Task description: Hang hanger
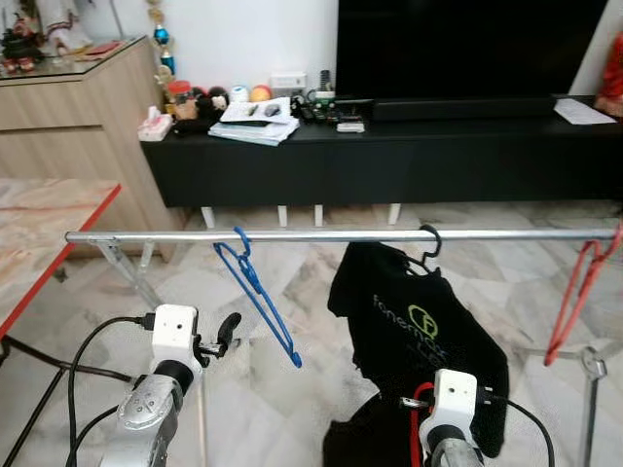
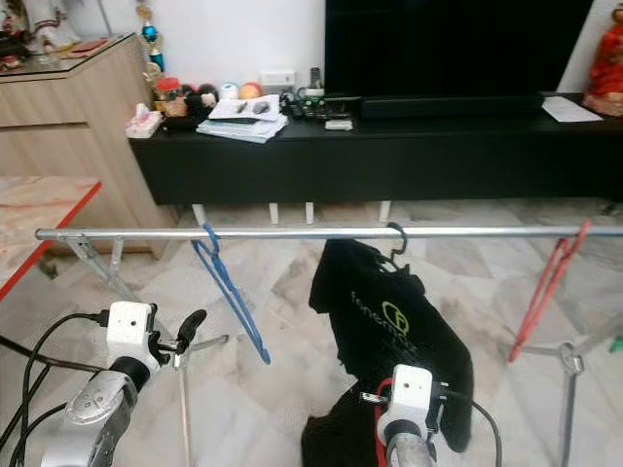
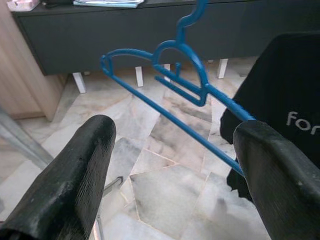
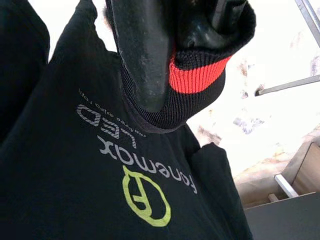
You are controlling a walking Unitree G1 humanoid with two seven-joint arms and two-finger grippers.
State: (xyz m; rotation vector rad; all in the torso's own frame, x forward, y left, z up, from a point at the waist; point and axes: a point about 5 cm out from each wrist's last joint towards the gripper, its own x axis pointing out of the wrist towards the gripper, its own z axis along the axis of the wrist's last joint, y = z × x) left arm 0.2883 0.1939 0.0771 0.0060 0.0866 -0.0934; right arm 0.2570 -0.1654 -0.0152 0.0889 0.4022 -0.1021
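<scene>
We see the blue hanger (image 1: 261, 297) hooked on the metal rail (image 1: 321, 235), tilted. Our left end effector (image 3: 170, 185) sits spread open just below it, while our right end effector (image 4: 165, 45) pinches the black shirt's (image 1: 419, 331) red-striped collar (image 4: 197, 75).

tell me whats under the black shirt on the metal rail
A black hanger hook over the silver metal rail carries the black shirt; the hanger's body is covered. The right gripper pinches the red-striped collar.
</scene>
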